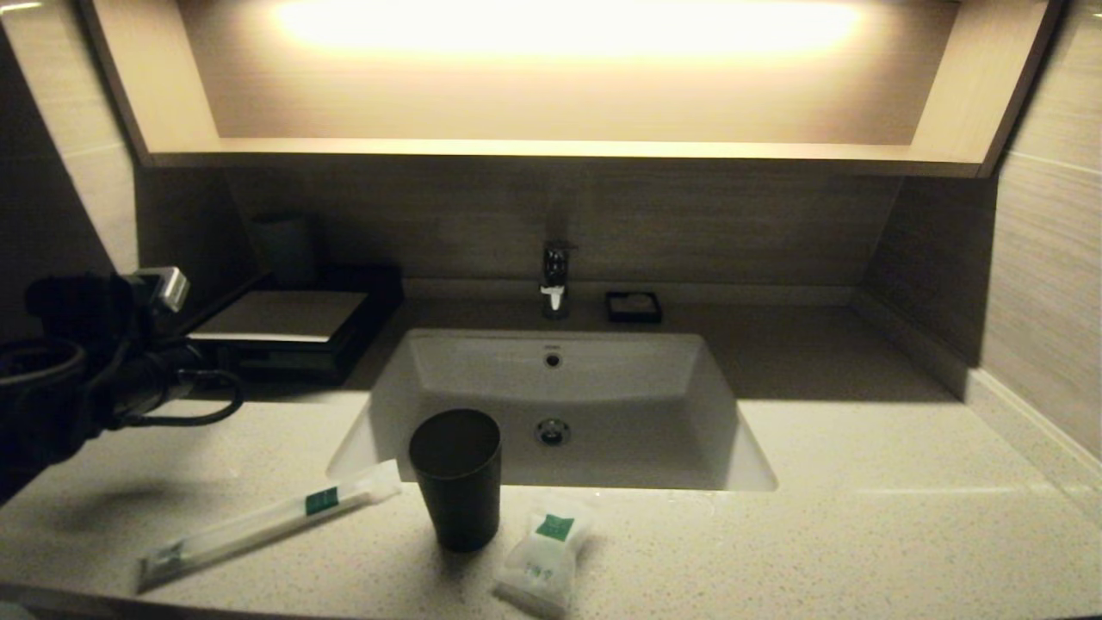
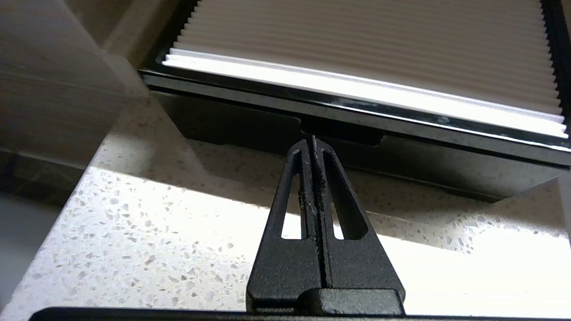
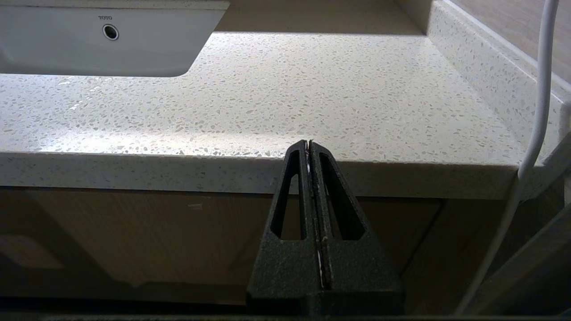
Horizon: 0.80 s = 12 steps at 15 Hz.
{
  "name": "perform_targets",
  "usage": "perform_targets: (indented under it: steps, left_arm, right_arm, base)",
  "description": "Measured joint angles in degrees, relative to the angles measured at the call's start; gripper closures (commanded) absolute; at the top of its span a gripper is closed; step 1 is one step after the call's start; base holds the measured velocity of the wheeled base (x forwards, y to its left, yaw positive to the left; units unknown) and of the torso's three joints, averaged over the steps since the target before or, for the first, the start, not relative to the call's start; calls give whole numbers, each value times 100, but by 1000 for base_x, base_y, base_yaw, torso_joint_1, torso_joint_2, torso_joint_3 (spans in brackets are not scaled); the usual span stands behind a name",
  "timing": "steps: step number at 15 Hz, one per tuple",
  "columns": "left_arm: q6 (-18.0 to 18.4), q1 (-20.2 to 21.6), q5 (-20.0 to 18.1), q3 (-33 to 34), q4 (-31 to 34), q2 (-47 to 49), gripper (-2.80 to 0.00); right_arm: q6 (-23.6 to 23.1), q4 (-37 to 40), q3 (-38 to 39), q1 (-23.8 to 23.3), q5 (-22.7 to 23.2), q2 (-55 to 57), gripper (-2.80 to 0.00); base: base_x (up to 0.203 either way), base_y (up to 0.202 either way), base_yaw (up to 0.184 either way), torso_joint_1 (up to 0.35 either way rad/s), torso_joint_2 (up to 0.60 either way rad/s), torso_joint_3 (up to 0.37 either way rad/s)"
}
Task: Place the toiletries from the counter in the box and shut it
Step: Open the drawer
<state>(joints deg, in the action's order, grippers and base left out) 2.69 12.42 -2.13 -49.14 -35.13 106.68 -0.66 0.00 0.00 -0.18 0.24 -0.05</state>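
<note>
The long stick-shaped packet (image 1: 267, 521) lies on the counter (image 1: 861, 517) at the front left. The small white pouch (image 1: 542, 555) lies at the front centre, right of the dark tumbler. The black box (image 1: 284, 320) with a pale top stands at the back left, and its drawer looks pushed in. My left arm (image 1: 103, 362) reaches toward the box. My left gripper (image 2: 312, 140) is shut and empty, with its tips right at the notch in the drawer front (image 2: 352, 136). My right gripper (image 3: 309, 143) is shut and empty, low before the counter's front edge (image 3: 178, 171), out of the head view.
A dark tumbler (image 1: 456, 478) stands between the two packets at the basin's front edge. The sunken white basin (image 1: 654, 379) fills the middle, with a faucet (image 1: 555, 280) and a tiny black dish (image 1: 633, 306) behind it. A wall bounds the counter's right side.
</note>
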Motion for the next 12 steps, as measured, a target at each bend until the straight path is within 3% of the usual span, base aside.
perform_targets:
  steps: [12]
  left_arm:
    - [-1,2,-227,2,-121,214,0]
  right_arm:
    - [-1,0,0,0,-2,0,0]
  base:
    - [0,0,0,0,0,0]
